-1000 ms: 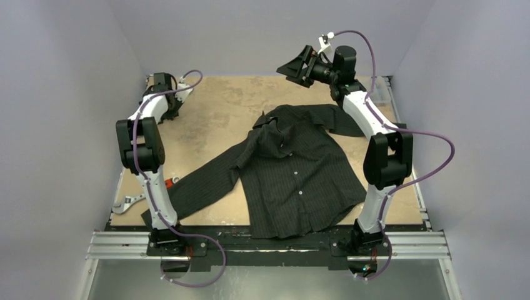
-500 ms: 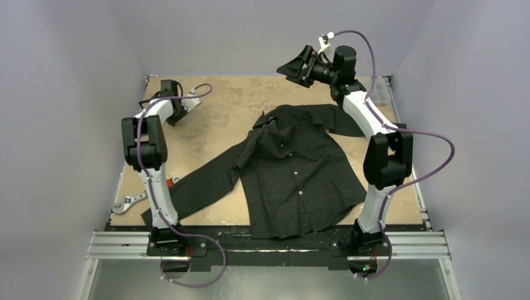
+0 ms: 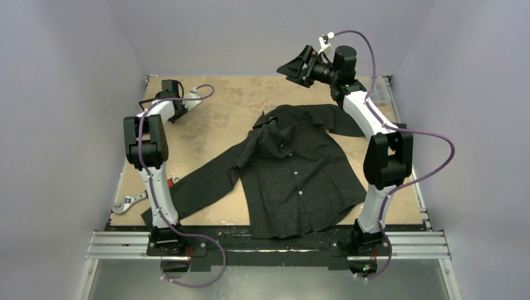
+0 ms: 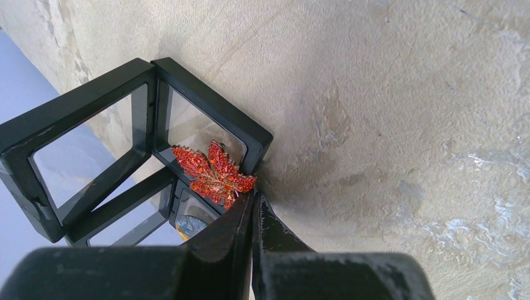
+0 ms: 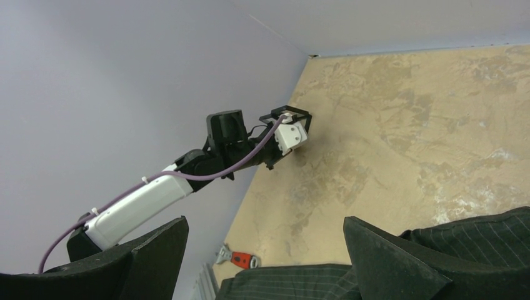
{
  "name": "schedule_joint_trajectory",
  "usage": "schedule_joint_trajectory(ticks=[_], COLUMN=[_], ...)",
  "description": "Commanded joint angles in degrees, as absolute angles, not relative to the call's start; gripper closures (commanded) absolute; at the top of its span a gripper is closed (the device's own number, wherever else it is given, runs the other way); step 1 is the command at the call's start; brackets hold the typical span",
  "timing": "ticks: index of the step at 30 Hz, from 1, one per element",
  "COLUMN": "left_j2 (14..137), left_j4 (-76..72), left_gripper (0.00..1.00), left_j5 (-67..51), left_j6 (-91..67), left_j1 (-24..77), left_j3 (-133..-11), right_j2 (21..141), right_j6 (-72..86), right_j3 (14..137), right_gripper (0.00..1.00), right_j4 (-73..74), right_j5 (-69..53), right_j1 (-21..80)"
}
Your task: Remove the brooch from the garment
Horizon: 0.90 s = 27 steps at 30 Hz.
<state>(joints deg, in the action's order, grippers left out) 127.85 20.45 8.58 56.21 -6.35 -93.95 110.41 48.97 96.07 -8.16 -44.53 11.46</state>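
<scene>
Brooch (image 4: 214, 175), a red jewelled maple leaf, sits in the black-framed clear case (image 4: 94, 119) far left; the left gripper (image 4: 253, 196), tips together, seemingly seats it; the right gripper (image 5: 264, 225) gapes, idle.

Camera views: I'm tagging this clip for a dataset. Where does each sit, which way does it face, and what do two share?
Top external: above and behind the bases, looking down at the table, garment, left arm and right arm.
Left wrist: looks along the shut left hand at the red leaf brooch in a black case.
Right wrist: raised, facing across the table at the left arm; the open right hand frames it.
Shared: both wrist views show the black case.
</scene>
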Motion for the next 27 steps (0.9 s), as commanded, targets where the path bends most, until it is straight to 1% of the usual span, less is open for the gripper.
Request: schedule_joint_trajectory(ticks=[1,15,27], left_j2=[128.2,125.1,127.7], left_j4=[19.0,21.3,21.4], left_gripper=[1.00,1.00,1.00], left_j5=[7.9,5.8,7.2], left_j6=[56.3,54.9,53.6], left_j1=[-6.1,-6.1,-6.5], left_j3=[-95.9,-97.1,-101.0], right_j2=[108.1,108.0,108.0], right_j6=[48.6,49.6,50.1], right_j3=[95.6,94.7,94.5], right_gripper=[0.01,0.01,0.01], right_j4=[-9.6,-10.6,-11.3], right_j5=[-45.3,-46.0,-46.6], right_j1=[11.1,11.1,11.1])
